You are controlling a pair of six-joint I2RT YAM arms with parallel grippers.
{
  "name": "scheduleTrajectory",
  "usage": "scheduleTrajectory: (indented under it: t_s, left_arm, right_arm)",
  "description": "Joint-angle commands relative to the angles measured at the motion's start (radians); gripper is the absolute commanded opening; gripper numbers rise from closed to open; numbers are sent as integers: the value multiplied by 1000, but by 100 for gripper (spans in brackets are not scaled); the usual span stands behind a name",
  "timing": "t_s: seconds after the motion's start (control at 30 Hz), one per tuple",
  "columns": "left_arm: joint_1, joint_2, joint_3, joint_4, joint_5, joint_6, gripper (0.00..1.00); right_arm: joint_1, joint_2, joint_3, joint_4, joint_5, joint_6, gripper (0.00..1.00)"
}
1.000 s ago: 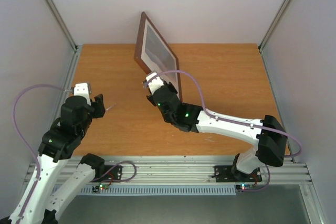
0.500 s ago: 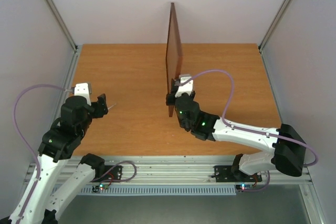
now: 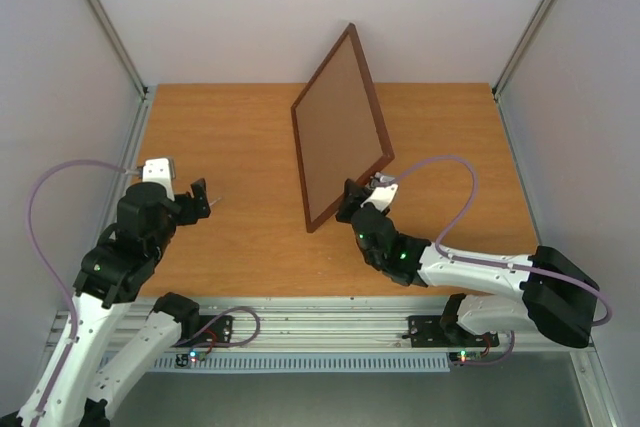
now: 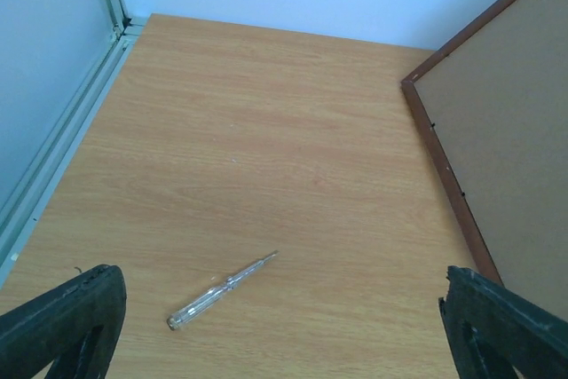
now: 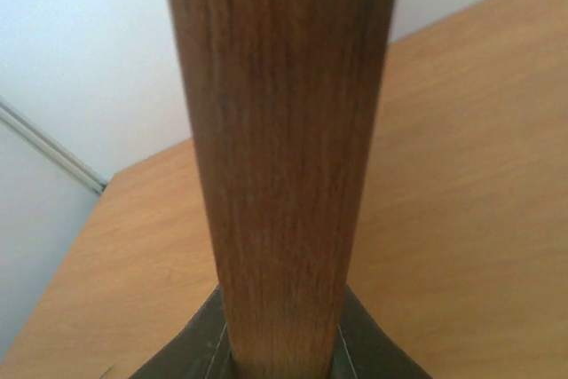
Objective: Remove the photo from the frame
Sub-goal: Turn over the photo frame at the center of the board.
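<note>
The right gripper (image 3: 356, 192) pinches one edge of the frame (image 3: 340, 127), tipped up over the table (image 3: 230, 137), back showing. The left gripper (image 4: 280, 330) is wide open. That thin hold could slip, dropping it

Top camera: high, near side, looking down on table (image 3: 230, 137). Left wrist: fairly high, facing forward; shares frame (image 3: 340, 137) with top. Right wrist: close-up, frame edge.
</note>
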Motion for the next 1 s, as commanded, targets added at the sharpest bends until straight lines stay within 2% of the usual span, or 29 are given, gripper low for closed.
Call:
scheduleTrajectory:
  t_s: [0.0,0.2,0.3,0.47,0.63,0.87,0.97]
  left_arm:
    - [6,12,-8,44,-7,9,98]
    - [6,13,-11,44,-7,9,99]
    - [6,19,-11,44,-3,11,99]
    - [6,29,-10,44,7,11,99]
    - [6,33,-9,44,11,12,99]
    - [6,40,-9,44,17,13,99]
    - [6,44,-8,44,18,14,99]
  right_arm:
    - [-5,-13,-62,145,-54,207,1]
    - [-13,67,-112,211,-105,367,1]
    - [-14,124,-157,318,-128,410,2]
    - [-15,187,-229,388,-152,526,7]
    - [-15,229,-256,385,-173,601,17]
    - [-15,234,-271,260,-188,707,26]
    - [-15,250,-290,265,-199,739,34]
